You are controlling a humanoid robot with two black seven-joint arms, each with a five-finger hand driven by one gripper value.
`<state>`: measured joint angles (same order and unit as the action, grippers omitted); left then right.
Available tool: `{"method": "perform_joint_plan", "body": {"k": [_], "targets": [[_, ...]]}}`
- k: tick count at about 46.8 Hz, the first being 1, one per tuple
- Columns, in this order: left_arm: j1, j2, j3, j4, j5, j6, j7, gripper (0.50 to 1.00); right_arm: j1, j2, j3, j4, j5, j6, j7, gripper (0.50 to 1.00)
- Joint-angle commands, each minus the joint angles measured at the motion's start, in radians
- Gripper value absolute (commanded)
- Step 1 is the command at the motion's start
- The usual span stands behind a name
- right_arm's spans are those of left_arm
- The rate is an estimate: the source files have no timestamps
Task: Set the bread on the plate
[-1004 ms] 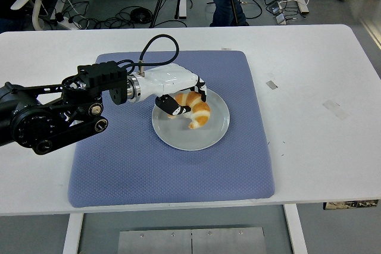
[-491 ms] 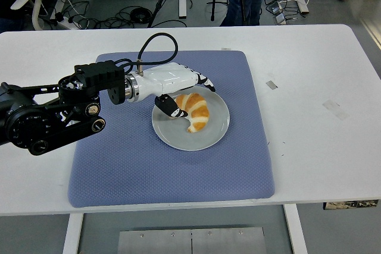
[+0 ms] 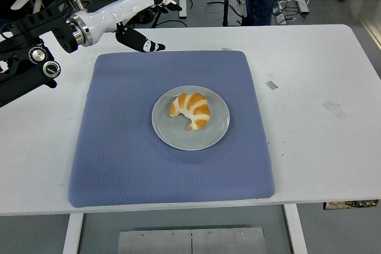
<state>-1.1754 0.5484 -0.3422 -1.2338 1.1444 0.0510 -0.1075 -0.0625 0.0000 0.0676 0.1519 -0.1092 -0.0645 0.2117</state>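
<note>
Bread [image 3: 191,110] lies on plate [image 3: 166,129] (mat centre); left hand [image 3: 134,13] at 10 o'clock, fingers [image 3: 166,1] spread, empty

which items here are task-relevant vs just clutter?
Task-relevant: bread, lying on the plate; left robot hand, open and raised over the table's far left.

Just there: blue mat under the plate; tape bits on the white table; cables on the floor.

— What is found in the way over the blue mat [image 3: 119,159]?
— Only the plate [image 3: 169,136] with the bread [image 3: 191,110] at its middle.
— And the left hand [image 3: 140,19]?
— It is held at the far left corner, fingers spread, well apart from the plate.
</note>
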Motion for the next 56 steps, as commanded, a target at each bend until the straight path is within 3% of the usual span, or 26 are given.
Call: {"method": "perform_joint_plan", "body": {"k": [1,8,21,30,56], "targets": [[0.003,0.008,-0.018,0.005,-0.034,0.003,-0.006,0.836,0.001,0.0,0.0,0.0,-0.001,0.0,0.0,1.0],[0.028,0.024,-0.041,0.019,-0.126,0.059,-0.014,0.836,0.001,0.0,0.0,0.0,0.0,0.0,0.0,1.0],[0.108,0.031,-0.064,0.117,-0.299,0.167,-0.132,0.824,0.0,0.0,0.0,0.0,0.0,0.0,0.0,1.0],[0.16,0.054,-0.103,0.145,-0.492,0.168,-0.192,0.819,0.001,0.0,0.0,0.0,-0.001,0.0,0.0,1.0],[0.284,0.064,-0.244,0.148,-0.64,0.161,-0.201,0.821,0.007,0.0,0.0,0.0,0.0,0.0,0.0,1.0]]}}
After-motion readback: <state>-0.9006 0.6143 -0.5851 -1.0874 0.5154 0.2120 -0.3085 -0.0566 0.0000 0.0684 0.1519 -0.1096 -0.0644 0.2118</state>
